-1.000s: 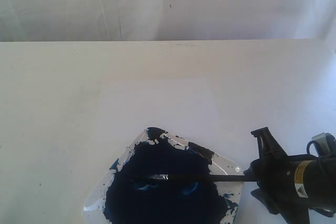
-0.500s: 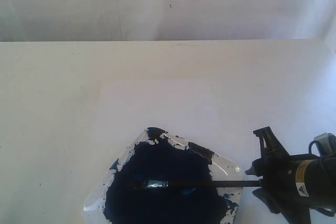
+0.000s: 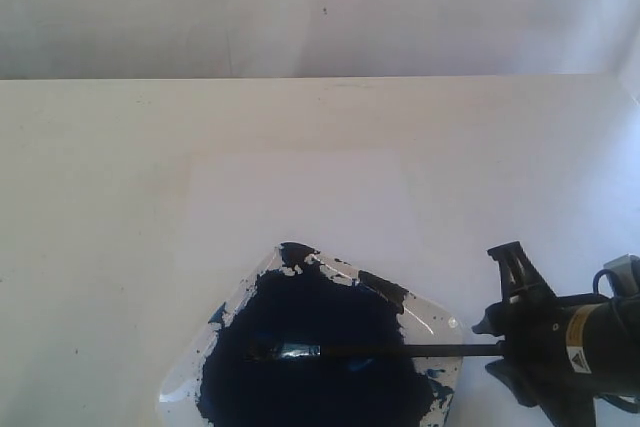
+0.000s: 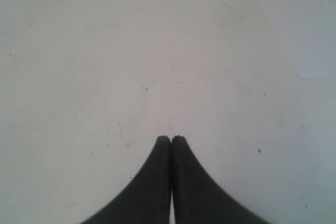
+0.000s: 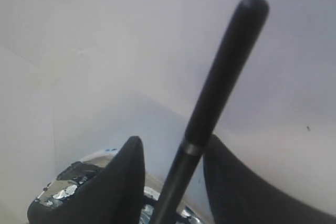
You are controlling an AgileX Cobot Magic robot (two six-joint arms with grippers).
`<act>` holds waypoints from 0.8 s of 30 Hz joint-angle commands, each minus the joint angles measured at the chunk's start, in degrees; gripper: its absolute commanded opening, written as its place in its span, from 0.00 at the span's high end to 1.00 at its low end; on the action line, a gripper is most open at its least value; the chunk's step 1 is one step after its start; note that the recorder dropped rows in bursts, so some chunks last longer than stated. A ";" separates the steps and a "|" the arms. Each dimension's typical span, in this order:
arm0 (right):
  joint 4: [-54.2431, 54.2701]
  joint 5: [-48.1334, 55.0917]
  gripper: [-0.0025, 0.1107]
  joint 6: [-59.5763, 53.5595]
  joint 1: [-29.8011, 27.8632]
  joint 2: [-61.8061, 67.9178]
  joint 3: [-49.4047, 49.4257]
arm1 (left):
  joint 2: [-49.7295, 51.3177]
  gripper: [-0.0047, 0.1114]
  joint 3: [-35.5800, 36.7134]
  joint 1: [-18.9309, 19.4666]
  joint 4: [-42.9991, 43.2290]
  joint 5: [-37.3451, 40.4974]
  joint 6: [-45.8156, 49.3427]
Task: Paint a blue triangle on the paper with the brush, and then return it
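Exterior view shows the right gripper (image 3: pixel 503 349) open around the brush (image 3: pixel 400 351), whose bristles lie in the paint tray (image 3: pixel 442 322): the gripper is backing off. The paper (image 3: pixel 300 197) lies blank beyond the tray, and next comes drawing the gripper back to the right, the brush left in the tray.

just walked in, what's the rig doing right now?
The right gripper is at the edge of the paint tray, with the brush handle running between its jaws. The brush lies across the tray, its tip in the dark blue paint pool. The paper beyond the tray is bare, with no triangle painted on it. The left gripper is over bare tabletop, jaws shut and empty.
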 commanded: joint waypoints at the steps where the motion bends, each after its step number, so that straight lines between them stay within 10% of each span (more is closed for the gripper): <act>1: 0.09 0.18 0.73 0.14 -0.72 0.16 0.23 | 0.44 0.96 0.20 0.16 -0.15 -0.01 -0.14; 24: 2.72 1.08 0.77 0.14 -0.72 0.16 0.23 | 0.44 0.96 0.20 0.16 -0.15 -0.01 -0.14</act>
